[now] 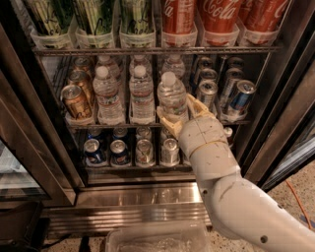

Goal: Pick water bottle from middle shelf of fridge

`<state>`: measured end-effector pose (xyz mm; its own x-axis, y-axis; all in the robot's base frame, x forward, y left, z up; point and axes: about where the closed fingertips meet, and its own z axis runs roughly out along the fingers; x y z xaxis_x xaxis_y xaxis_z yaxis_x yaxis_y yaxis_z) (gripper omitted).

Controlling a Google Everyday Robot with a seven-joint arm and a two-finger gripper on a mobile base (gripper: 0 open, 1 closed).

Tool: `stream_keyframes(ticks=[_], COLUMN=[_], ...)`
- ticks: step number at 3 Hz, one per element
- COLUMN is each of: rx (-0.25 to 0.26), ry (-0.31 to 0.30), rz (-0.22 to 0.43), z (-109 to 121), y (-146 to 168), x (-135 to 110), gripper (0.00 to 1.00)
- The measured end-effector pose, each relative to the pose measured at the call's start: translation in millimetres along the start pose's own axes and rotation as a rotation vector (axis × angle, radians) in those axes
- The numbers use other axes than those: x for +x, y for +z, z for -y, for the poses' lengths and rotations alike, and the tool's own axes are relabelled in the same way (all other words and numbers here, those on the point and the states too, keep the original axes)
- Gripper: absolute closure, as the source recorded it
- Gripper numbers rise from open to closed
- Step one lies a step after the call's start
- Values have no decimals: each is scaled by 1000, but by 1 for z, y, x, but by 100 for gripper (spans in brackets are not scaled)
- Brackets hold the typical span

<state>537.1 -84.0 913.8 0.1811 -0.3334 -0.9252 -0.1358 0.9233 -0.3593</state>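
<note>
The fridge (29, 113) stands open in front of me. Its middle shelf (113, 124) holds three lanes of clear water bottles with white caps. My gripper (175, 106) reaches in on the white arm from the lower right and is shut on the front water bottle (172, 96) of the right lane. One finger (165, 120) lies at its lower left and the other finger (195, 104) at its right. This bottle sits forward of the two neighbouring front bottles (107, 96), (141, 93). More bottles stand behind them.
Gold cans (76, 101) fill the shelf's left lane and slim blue-silver cans (239, 98) its right. Coca-Cola cans (216, 17) and green drinks (93, 15) stand above, short cans (118, 151) below. The steel base (133, 197) and a clear bin (157, 240) lie below; the door frame (288, 123) is right.
</note>
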Motion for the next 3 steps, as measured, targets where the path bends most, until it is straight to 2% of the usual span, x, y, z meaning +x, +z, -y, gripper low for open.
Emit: stream_keyframes(ticks=[1, 2, 3], rx=[0, -39, -42], ry=[0, -12, -38], rz=[0, -14, -42], z=[0, 0, 15], y=[0, -2, -5], x=[0, -2, 4], gripper=[100, 100, 100])
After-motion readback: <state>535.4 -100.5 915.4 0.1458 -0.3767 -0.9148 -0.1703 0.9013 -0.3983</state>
